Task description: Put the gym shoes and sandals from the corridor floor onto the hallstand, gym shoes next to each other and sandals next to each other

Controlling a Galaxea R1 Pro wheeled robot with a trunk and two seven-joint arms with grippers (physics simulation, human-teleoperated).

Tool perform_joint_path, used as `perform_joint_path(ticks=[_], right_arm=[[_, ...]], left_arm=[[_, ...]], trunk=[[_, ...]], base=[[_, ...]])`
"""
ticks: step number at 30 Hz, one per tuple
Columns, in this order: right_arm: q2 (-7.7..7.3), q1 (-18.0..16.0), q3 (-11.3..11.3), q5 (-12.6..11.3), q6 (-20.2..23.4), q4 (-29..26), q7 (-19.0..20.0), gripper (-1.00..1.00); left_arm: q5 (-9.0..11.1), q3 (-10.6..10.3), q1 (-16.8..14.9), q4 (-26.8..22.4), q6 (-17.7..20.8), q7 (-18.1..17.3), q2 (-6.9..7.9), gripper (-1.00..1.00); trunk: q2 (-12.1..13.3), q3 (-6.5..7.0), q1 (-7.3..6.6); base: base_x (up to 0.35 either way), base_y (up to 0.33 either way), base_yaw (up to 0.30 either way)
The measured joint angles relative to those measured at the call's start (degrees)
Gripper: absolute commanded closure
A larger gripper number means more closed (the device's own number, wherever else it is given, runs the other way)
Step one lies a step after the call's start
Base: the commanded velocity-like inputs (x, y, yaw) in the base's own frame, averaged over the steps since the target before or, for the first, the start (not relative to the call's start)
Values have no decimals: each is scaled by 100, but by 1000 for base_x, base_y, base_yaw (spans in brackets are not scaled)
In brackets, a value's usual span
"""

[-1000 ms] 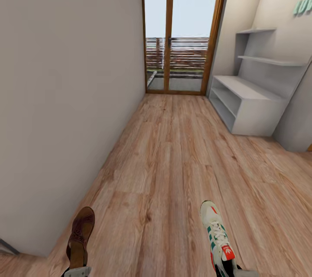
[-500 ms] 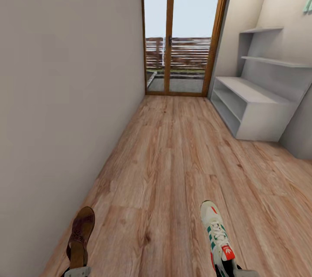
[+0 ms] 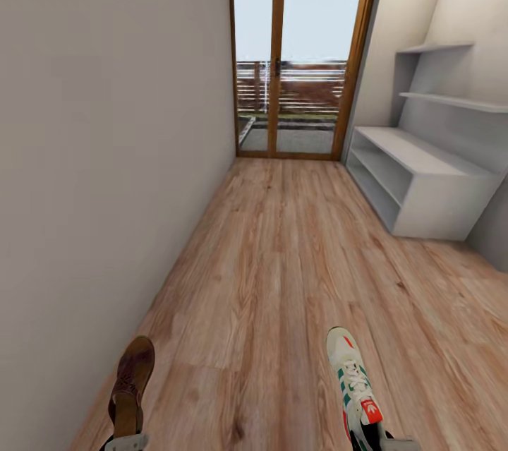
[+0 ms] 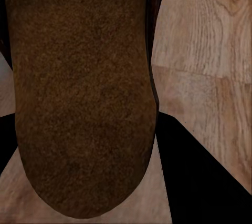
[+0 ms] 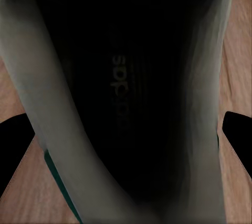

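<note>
A brown sandal (image 3: pixel 129 384) rides at the lower left of the head view, clamped in the left gripper (image 3: pixel 125 441) at its heel — its tan insole (image 4: pixel 81 92) looms large before the left wrist camera. At the lower right, the right gripper (image 3: pixel 375 441) is clamped on a white gym shoe (image 3: pixel 355 380) with green stripes, its dark inside (image 5: pixel 126 87) facing the right wrist camera. Both hang above the corridor floor (image 3: pixel 282 260). The pale grey hallstand (image 3: pixel 423 183) stands well ahead on the right, beside a glazed door (image 3: pixel 300 56).
</note>
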Motion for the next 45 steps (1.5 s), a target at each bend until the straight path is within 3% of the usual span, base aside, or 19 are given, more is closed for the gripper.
perform_joint_path(ticks=[45], right_arm=[[9, 0, 9, 0, -9, 0, 0, 100]], left_arm=[[0, 0, 0, 0, 0, 0, -1, 100]], trunk=[[0, 18, 0]], base=[[336, 0, -23]])
